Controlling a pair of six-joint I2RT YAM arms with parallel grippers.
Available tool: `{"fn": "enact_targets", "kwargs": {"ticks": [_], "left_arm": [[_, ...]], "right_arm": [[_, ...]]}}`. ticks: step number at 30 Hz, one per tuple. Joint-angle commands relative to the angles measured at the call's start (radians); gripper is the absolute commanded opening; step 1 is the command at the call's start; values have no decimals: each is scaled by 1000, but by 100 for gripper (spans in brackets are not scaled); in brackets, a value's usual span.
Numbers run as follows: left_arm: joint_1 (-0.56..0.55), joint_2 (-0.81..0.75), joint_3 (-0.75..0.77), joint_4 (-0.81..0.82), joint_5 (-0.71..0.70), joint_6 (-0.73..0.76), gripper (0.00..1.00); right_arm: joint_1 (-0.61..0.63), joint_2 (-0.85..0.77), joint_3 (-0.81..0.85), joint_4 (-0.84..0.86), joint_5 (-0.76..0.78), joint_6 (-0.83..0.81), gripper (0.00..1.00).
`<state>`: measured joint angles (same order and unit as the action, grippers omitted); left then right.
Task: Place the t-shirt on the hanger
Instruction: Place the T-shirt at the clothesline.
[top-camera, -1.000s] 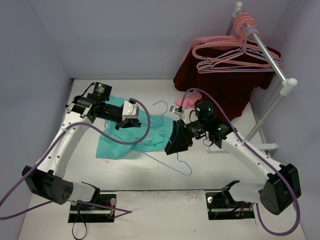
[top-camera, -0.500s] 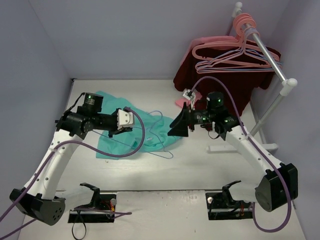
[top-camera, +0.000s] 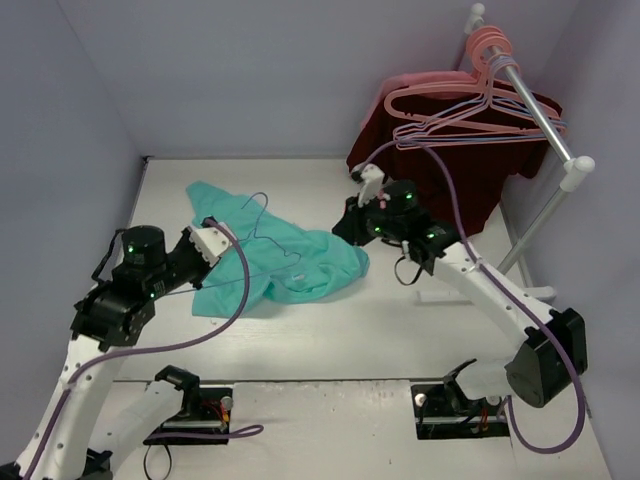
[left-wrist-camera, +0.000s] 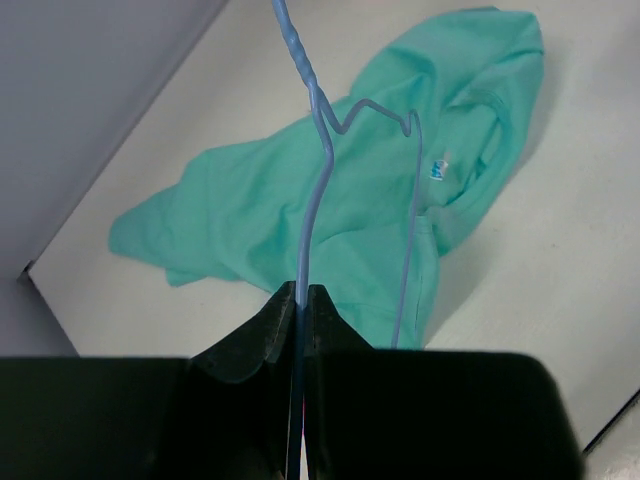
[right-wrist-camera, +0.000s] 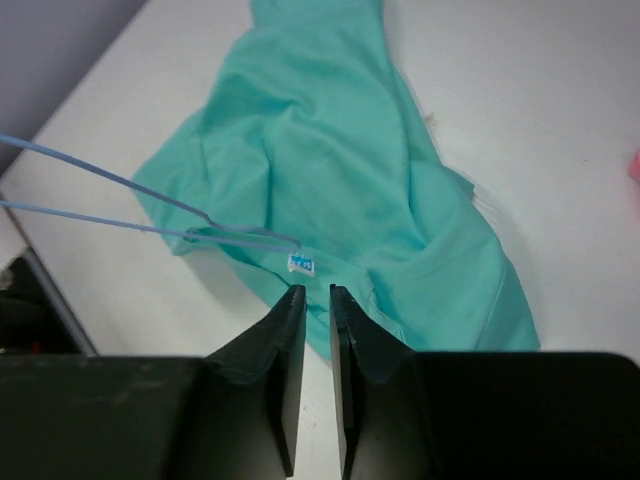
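Left gripper (left-wrist-camera: 301, 300) pinches the hanger (left-wrist-camera: 298, 52), its end at the t-shirt (right-wrist-camera: 330, 150) collar, just ahead of the near-shut, seemingly empty right gripper (right-wrist-camera: 317, 295).

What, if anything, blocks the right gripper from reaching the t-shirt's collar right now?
Nothing that shows, so probably yes. The right gripper hangs over the t-shirt by its collar label, with nothing between. The hanger, held by the left gripper, ends close beside it. The nearly closed jaws would need opening.

Teal t-shirt (top-camera: 300, 265); light-blue hanger (left-wrist-camera: 304, 245); pink hangers (top-camera: 487, 42); maroon garment (top-camera: 450, 180).
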<state>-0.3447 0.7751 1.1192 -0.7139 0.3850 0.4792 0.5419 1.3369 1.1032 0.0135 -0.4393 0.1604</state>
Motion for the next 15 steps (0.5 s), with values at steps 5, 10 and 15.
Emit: {"fn": "enact_targets", "kwargs": {"ticks": [5, 10, 15], "left_arm": [[7, -95, -56, 105, -106, -179, 0], [7, -157, -118, 113, -150, -217, 0], [7, -178, -148, 124, -210, -253, 0]], "right_arm": [[234, 127, 23, -10, 530, -18, 26], [311, 151, -19, -10, 671, 33, 18], [353, 204, -34, -10, 725, 81, 4]]}}
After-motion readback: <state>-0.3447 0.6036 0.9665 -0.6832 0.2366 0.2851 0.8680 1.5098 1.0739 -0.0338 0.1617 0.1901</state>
